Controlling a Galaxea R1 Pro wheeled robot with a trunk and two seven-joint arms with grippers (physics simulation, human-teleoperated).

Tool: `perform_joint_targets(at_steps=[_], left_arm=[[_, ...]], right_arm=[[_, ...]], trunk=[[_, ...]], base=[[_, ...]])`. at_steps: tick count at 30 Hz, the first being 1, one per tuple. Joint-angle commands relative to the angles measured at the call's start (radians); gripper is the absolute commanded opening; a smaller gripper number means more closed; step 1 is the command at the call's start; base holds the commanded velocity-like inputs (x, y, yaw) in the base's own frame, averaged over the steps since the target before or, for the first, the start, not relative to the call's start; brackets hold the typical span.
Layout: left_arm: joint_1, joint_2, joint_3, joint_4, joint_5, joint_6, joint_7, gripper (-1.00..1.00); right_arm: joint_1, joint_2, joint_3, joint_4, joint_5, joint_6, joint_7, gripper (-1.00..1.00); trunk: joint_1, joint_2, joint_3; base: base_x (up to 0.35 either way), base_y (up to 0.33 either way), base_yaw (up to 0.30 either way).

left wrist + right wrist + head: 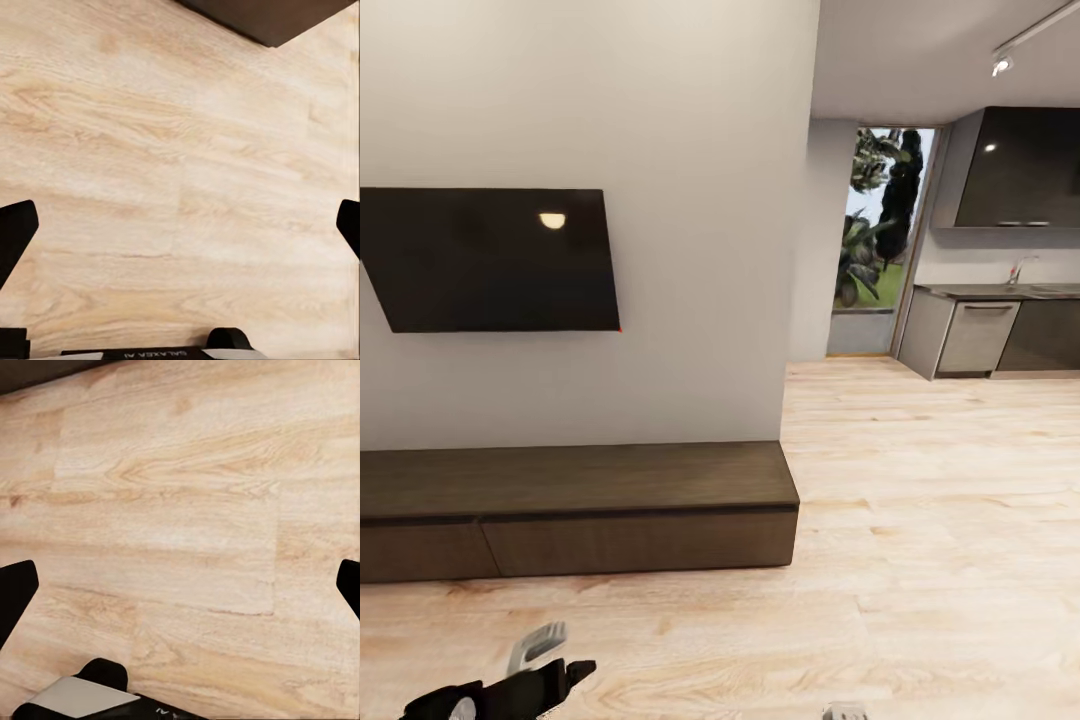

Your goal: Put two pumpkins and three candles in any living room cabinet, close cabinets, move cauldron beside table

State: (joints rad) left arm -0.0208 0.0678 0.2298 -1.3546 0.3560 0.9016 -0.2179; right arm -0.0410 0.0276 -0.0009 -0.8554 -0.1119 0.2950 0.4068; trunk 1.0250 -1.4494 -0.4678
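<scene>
Long low dark-brown wooden cabinet (pixel 575 510), drawers shut, against the wall ahead, long axis crosswise; left gripper (pixel 180 225) nearer, right gripper (pixel 180 585) likewise spread wide, both empty over pale plank floor (pixel 920 560).

The cabinet (pixel 575 510) is a long, low, dark-brown wooden unit standing on the pale wood floor against the wall, at the left of the scene. Its flat, handleless drawer fronts are all shut and flush. Its top is bare. Its right end stops level with the wall's corner.
</scene>
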Motion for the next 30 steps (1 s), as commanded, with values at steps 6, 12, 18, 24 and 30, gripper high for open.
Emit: perform_joint_targets(at_steps=[6, 12, 18, 24, 30], left_arm=[[-0.002, -0.007, 0.002, -0.008, 0.064, 0.017, -0.021, 1.00], [-0.002, 0.001, 0.005, 0.044, 0.120, 0.016, -0.044, 1.00], [-0.002, 0.004, 0.005, 0.049, 0.125, 0.014, -0.052, 1.00], [-0.002, 0.004, 0.003, 0.049, 0.124, 0.014, -0.052, 1.00], [-0.002, 0.004, 0.000, 0.049, 0.123, 0.014, -0.055, 1.00]], right_arm=[[0.000, -0.001, 0.001, 0.143, -0.008, -0.083, 0.003, 1.00], [0.000, -0.002, 0.001, 0.160, -0.008, -0.100, 0.003, 1.00], [0.000, -0.003, 0.001, 0.160, -0.008, -0.145, 0.013, 1.00], [0.000, -0.003, -0.001, 0.157, -0.010, -0.162, 0.049, 1.00], [0.000, 0.002, -0.007, 0.117, -0.019, -0.162, 0.109, 1.00]], trunk=[[0.000, -0.001, -0.001], [0.011, -0.022, -0.010], [0.034, -0.064, -0.029], [0.057, -0.106, -0.048], [0.080, -0.148, -0.067]], base=[[0.000, 0.000, 0.000], [0.000, 0.000, 0.000], [0.000, 0.000, 0.000], [0.000, 0.000, 0.000], [0.000, 0.000, 0.000]])
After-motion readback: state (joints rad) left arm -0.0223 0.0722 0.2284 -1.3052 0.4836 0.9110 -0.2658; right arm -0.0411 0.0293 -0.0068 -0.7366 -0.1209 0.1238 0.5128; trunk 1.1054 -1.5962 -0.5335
